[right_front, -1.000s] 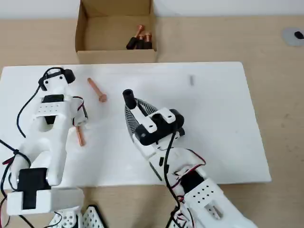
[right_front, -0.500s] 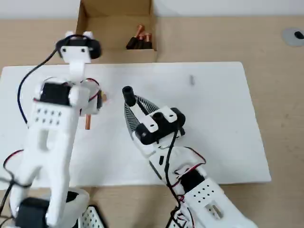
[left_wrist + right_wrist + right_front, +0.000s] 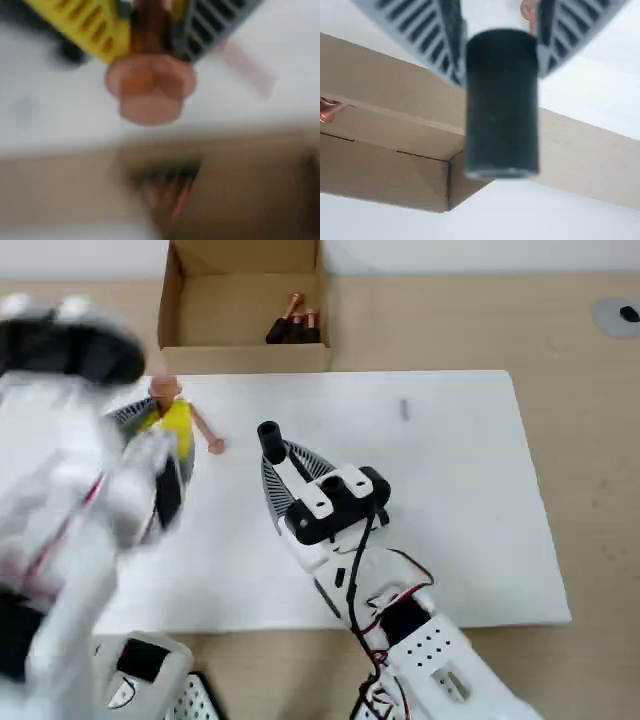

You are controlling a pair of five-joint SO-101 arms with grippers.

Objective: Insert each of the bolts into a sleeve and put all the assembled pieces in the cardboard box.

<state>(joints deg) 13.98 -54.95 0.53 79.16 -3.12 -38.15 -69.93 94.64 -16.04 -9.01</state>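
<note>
My left fingers [image 3: 150,17] clamp a copper bolt [image 3: 150,92], head outward; a second bolt [image 3: 207,430] lies on the white mat [image 3: 450,490] just beyond. My right fingers [image 3: 501,55] grip a black sleeve [image 3: 502,105]. Cardboard box [image 3: 245,358] farther ahead, assembled pieces [image 3: 296,328] inside.

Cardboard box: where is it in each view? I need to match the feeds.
High view: cardboard box at the far side, just beyond the white mat.
Left wrist view: blurred brown box, past the held bolt.
Right wrist view: box corner, behind the held black sleeve.
Shared landmark: the white mat's edge by the box.
</note>
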